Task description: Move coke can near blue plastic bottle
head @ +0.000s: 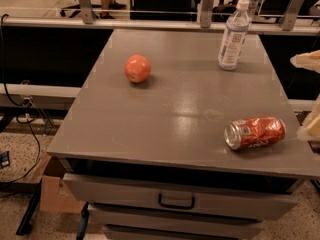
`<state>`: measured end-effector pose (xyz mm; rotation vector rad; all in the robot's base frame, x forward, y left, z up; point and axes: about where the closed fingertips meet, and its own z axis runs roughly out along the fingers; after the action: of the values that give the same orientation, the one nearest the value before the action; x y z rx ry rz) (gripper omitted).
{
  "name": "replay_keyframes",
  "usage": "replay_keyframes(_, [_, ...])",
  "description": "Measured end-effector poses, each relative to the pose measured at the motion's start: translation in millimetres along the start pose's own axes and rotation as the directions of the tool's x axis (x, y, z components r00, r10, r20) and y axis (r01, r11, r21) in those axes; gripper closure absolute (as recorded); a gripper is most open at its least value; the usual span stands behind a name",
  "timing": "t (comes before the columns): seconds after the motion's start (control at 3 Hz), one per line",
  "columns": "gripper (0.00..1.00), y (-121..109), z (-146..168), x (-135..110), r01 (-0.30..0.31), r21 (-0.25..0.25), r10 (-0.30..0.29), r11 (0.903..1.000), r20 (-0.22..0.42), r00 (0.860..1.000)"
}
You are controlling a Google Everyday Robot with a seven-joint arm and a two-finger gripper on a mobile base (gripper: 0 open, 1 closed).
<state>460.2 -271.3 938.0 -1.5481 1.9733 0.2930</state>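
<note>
Jaws partly off-frame, R edge.

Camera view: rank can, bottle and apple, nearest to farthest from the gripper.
The gripper is at the right edge of the table, near the front.
1. coke can: lying on its side, front right, nearest.
2. bottle: upright, back right.
3. apple: left of centre, farthest.
</note>
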Motion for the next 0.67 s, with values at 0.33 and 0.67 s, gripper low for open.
replay_keyframes(0.33, [0.0, -1.7, 12.2, 6.9, 0.024, -0.054, -0.02, 0.9983, 0.08, 0.997])
replay_keyframes(0.67, [0.0, 7.2, 28.9, 19.3, 0.051, -0.145, -0.03, 0.9881, 0.141, 0.99])
